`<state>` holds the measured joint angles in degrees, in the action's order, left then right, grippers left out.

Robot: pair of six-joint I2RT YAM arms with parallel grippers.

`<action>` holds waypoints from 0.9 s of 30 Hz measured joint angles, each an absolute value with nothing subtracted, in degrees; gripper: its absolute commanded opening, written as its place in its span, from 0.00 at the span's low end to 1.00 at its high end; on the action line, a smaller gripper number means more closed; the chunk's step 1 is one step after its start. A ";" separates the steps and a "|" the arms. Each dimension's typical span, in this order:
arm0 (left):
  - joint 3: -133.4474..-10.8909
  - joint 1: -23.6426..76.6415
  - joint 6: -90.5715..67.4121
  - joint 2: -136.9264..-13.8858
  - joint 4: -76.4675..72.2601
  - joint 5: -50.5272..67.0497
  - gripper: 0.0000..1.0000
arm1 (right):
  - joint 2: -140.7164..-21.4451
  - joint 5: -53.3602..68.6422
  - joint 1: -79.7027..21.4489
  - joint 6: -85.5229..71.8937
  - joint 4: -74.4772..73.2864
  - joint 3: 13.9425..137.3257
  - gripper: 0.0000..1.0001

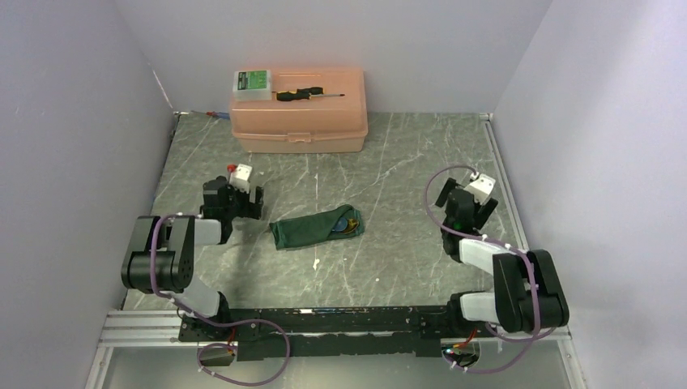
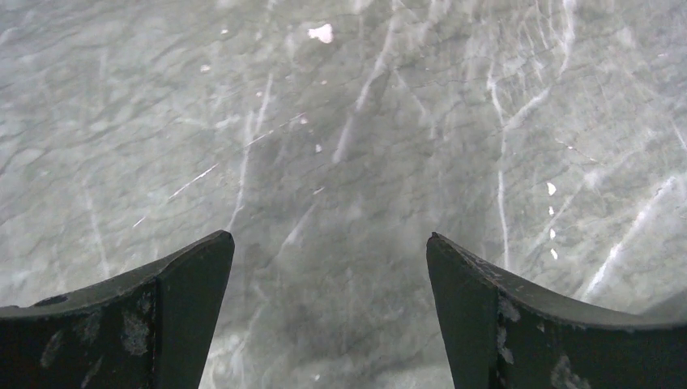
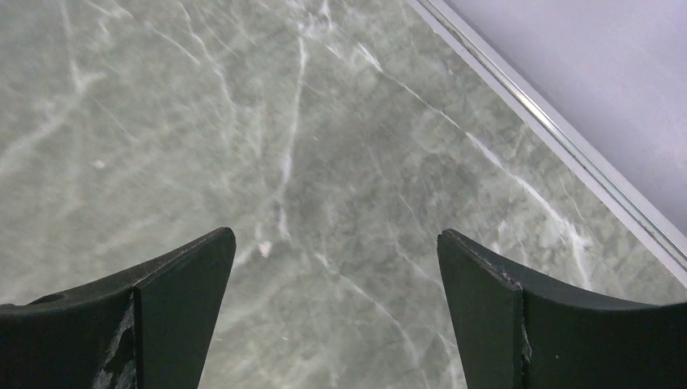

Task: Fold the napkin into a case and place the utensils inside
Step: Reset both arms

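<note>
Your left claw and right claw are both wide open, holding nothing.
The green napkin lies folded up in the middle of the table with the utensils peeking out of its right end. The left claw is near its left end, and the right claw is well apart.

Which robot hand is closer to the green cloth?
The left gripper, on the left seen from above. It is right beside one end of the napkin; the right gripper stands well away from the other end.
</note>
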<state>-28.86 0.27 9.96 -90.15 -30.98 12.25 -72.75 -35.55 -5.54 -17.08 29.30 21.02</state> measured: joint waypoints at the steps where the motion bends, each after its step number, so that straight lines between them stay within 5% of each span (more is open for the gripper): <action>1: -27.40 -0.08 9.63 -89.69 -32.88 12.19 0.95 | -73.63 -35.55 -5.48 -16.08 32.10 19.53 1.00; 9: -8.95 -2.94 7.01 -95.02 -68.97 13.30 0.94 | -80.12 -31.46 -3.53 -9.06 52.40 12.88 1.00; 27: -22.65 -3.46 1.78 -92.90 -54.24 2.09 0.95 | -85.30 -21.98 -2.17 -4.82 61.63 12.80 1.00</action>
